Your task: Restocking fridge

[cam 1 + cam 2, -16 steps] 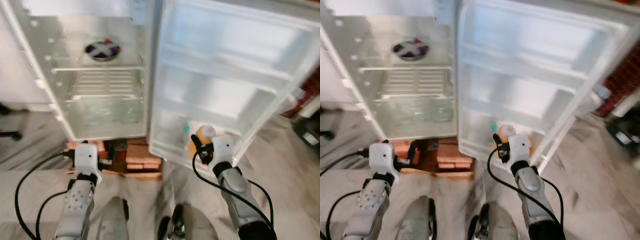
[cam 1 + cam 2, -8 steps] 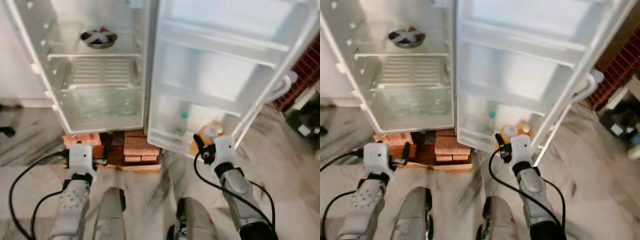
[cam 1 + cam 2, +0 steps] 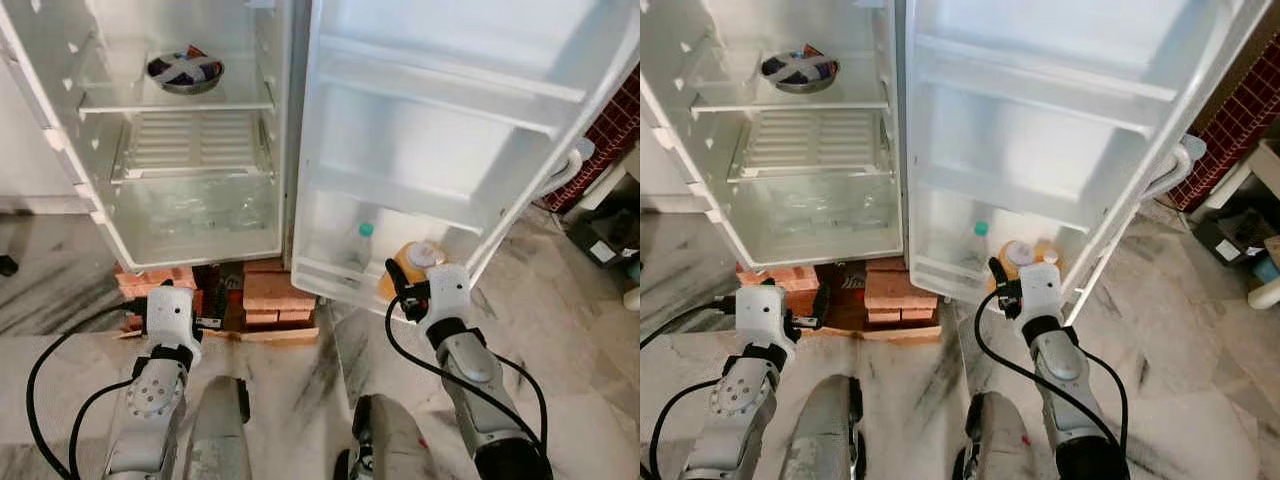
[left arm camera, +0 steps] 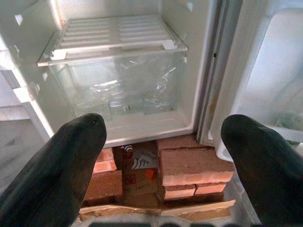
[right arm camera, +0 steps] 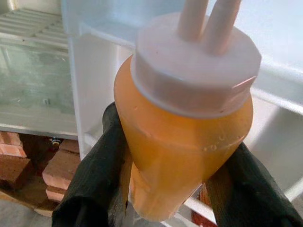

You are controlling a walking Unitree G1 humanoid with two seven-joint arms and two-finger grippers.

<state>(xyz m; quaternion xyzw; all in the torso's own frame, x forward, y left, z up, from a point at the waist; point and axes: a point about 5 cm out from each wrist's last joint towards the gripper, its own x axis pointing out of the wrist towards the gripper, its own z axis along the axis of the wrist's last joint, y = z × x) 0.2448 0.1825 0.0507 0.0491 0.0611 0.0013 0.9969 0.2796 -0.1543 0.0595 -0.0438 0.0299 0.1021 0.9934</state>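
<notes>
An orange bottle (image 5: 184,142) with a white cap is gripped between the black fingers (image 5: 94,184) of my right gripper (image 5: 177,137), which is shut on it. In the eye views the bottle (image 3: 412,264) is held up in front of the lowest shelf of the open fridge door (image 3: 450,130), beside a clear bottle with a green cap (image 3: 362,244) standing in that shelf. My left gripper (image 4: 161,142) is open with nothing between its fingers, low before the fridge body (image 3: 180,150). A metal bowl (image 3: 185,72) rests on the upper shelf.
The fridge stands on red bricks (image 3: 275,295). A wire shelf (image 4: 113,33) lies over a clear crisper drawer (image 4: 118,87). The door's white handle (image 3: 565,170) sticks out at the right, with dark objects (image 3: 600,235) on the marble floor (image 3: 560,330) beyond.
The whole picture has shifted and sharpened, so the camera moved. Both arms hold much the same pose, and the orange bottle stays in the right gripper by the lowest door shelf.
</notes>
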